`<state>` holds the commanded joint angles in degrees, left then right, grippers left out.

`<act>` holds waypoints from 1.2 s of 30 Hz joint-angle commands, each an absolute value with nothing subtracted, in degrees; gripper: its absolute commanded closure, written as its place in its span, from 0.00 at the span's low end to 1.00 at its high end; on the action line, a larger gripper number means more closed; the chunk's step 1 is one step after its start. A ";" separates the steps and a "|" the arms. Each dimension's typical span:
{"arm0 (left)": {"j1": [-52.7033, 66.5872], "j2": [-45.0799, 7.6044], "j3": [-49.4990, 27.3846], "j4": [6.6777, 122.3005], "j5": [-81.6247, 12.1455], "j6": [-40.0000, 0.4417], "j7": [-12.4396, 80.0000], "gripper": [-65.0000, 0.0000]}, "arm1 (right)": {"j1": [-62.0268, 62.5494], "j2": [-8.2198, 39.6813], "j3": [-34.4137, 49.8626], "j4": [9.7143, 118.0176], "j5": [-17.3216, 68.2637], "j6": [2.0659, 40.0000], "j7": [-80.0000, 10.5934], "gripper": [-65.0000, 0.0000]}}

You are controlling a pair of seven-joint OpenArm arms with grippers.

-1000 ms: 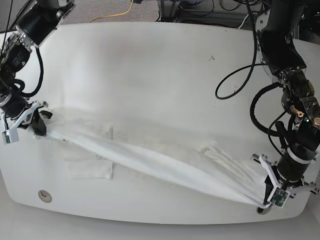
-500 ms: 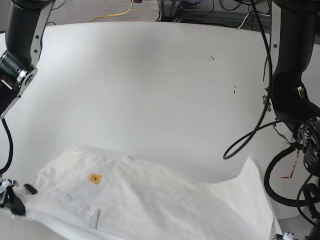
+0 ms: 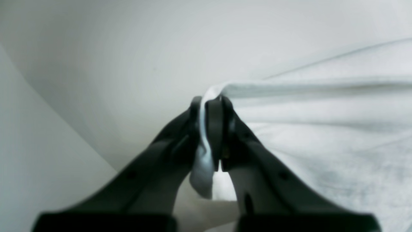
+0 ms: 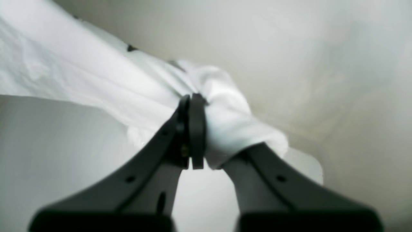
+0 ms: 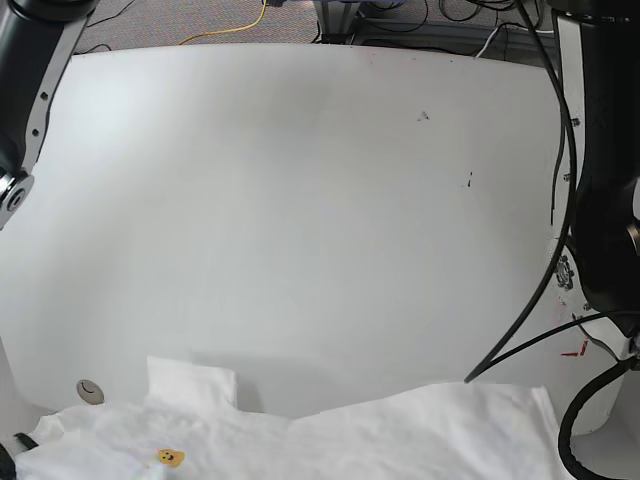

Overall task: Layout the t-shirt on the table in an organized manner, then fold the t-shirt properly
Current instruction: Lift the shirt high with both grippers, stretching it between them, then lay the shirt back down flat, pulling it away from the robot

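1. Now the left gripper is clamped tight on a fold of the shirt.
2. Likewise the right gripper pinches bunched cloth.
3. From the base view, the shirt hangs over the table's near edge, beside a round hole.

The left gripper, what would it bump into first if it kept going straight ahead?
The left gripper, shut on the t-shirt, would probably first meet the bare white table past the cloth's edge, though depth is unclear.
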<state>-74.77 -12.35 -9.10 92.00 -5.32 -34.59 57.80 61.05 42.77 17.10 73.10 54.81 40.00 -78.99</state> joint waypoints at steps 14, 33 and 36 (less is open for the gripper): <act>-49.54 -12.18 -9.36 107.65 -5.41 -34.68 63.87 1.00 | 23.96 43.03 32.75 86.55 64.48 40.00 -78.90 1.00; -6.99 -11.82 -17.54 113.80 -5.49 -37.67 63.87 1.00 | -11.65 27.21 40.22 95.87 64.31 40.00 -78.73 1.00; -3.56 -11.82 -19.03 113.80 -5.41 -39.60 63.87 1.00 | -13.49 26.68 40.04 95.87 64.13 40.00 -78.73 1.00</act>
